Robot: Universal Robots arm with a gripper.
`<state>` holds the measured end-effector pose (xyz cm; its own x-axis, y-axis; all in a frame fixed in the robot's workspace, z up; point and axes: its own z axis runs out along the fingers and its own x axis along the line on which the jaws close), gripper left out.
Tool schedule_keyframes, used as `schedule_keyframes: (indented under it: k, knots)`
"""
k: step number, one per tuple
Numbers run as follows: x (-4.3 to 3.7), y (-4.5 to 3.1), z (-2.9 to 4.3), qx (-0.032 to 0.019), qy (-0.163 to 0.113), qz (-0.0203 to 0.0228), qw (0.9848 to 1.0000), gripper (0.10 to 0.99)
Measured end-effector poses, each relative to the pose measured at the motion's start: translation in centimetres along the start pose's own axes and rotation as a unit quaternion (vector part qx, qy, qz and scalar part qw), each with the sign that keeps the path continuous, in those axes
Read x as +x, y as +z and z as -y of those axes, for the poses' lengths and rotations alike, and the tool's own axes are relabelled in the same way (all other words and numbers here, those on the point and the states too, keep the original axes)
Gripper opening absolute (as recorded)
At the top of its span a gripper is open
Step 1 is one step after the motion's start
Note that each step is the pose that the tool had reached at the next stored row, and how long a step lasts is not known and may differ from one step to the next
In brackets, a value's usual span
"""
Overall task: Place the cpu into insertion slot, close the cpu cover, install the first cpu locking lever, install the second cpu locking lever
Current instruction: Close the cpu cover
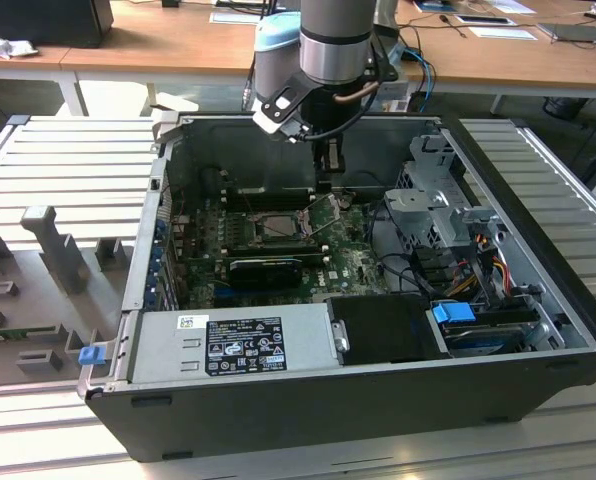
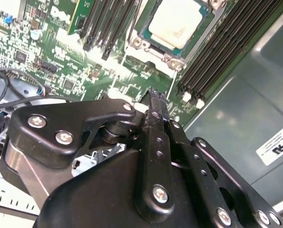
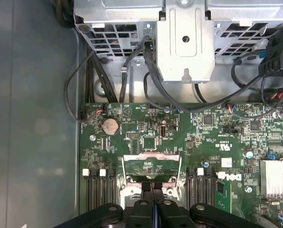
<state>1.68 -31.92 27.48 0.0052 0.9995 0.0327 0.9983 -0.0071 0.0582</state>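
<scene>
The cpu (image 2: 176, 21), a pale square chip, lies in the insertion slot (image 2: 137, 42) on the green motherboard. In the exterior view the insertion slot (image 1: 276, 224) sits mid-board. The cpu cover (image 1: 325, 213) stands raised at the slot's edge on the exterior view's right. In the first wrist view the cpu cover (image 3: 153, 157) is a silvery frame with the board showing through its cut-out. My gripper (image 1: 326, 180) hangs just above the raised cover. Its black fingers are pressed together with nothing between them. In both wrist views, the gripper (image 2: 156, 95) (image 3: 151, 186) points at the cover's upper edge.
A grey power supply box (image 1: 233, 345) fills the case front. A metal drive cage (image 1: 440, 195) with cables stands at the exterior view's right. Black memory slots (image 2: 217, 42) flank the socket, and a black card (image 1: 268, 268) lies in front of it. A finned heat sink (image 3: 277, 178) is nearby.
</scene>
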Motion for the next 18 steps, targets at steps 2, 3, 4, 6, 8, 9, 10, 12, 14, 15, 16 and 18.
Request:
schedule_keyframes:
  k: [2,3,4,6,8,9,10,12,14,15,16,18]
  knots:
    - [0.00,0.02,-0.34,0.0000,0.000,-0.0001,1.0000,0.106]
    - [0.00,0.03,-0.56,0.0001,0.000,0.0000,1.0000,0.106]
    - [0.00,0.05,-0.81,0.0001,0.000,-0.0001,1.0000,0.106]
    - [0.01,0.09,-1.40,0.0002,0.000,0.0000,1.0000,0.106]
    - [0.00,0.14,-1.59,0.0003,0.000,0.0000,1.0000,0.106]
    - [0.00,0.21,-1.64,0.0003,0.000,-0.0001,1.0000,0.106]
    - [0.00,0.26,-1.67,0.0003,0.000,0.0000,1.0000,0.106]
    - [-0.01,0.40,-1.70,0.0002,0.000,0.0000,1.0000,0.106]
    - [-0.03,0.56,-1.80,0.0002,0.000,0.0000,1.0000,0.106]
    - [-0.03,0.59,-1.91,0.0002,0.000,0.0001,1.0000,0.106]
    - [-0.03,0.63,-2.05,0.0003,0.000,0.0001,1.0000,0.106]
    - [-0.03,0.79,-2.84,0.0003,0.000,0.0000,1.0000,0.106]
